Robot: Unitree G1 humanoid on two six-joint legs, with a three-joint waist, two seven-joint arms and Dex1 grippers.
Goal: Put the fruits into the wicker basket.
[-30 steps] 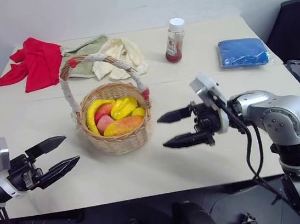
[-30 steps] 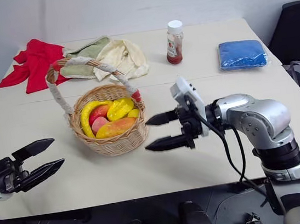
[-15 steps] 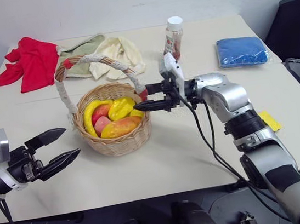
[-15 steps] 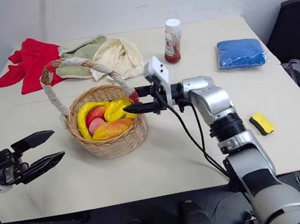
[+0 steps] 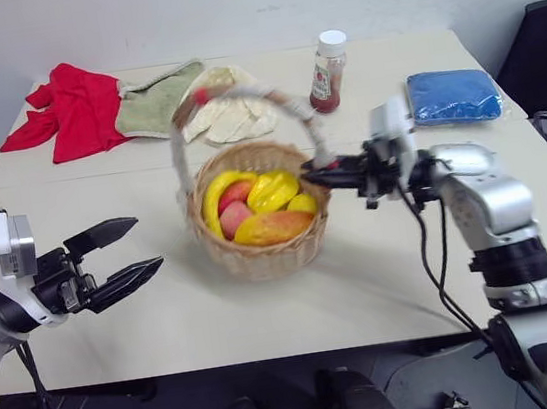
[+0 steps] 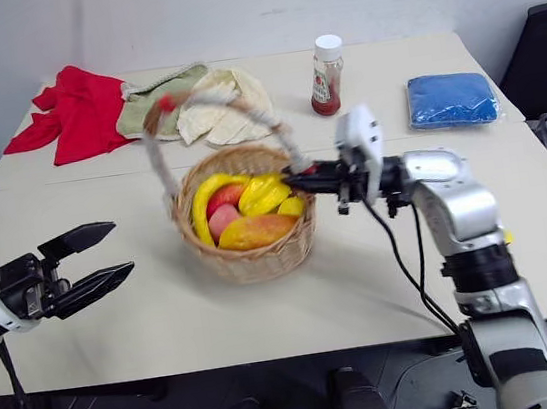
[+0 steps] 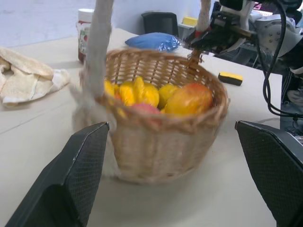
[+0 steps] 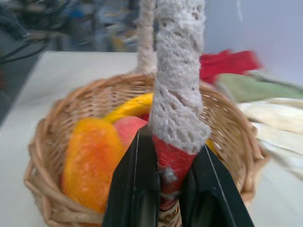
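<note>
The wicker basket [image 5: 262,231] stands on the near table [image 5: 268,316], about midway between its left and right edges and closer to the seam with the far table than to the near edge. Inside it lie the fruits: the mango [image 5: 272,228], orange-yellow with a red blush, against the near wall; the pink-red peach [image 5: 234,216] just behind it; a curved yellow banana [image 5: 209,192] along the left wall; and 2 more yellow fruits [image 5: 274,190] toward the back and right. The right gripper [image 8: 163,179] has its 2 black fingers clamped on the red end of the basket handle [image 5: 240,103], where the whitish cord wrapping ends at the right rim. The left gripper [image 5: 124,254] hangs over the near-left part of the same table, well apart from the basket, its 2 fingers spread wide and holding nothing. On the far table lie a red cloth [image 5: 74,110] at the left edge, a green cloth [image 5: 154,99] and a cream cloth [image 5: 237,118] beside it, a small bottle [image 5: 328,71] with a white cap, and a folded blue cloth [image 5: 456,95] near the right edge. A yellow-and-black sponge [image 7: 230,78] lies on the table to the right of the basket.
</note>
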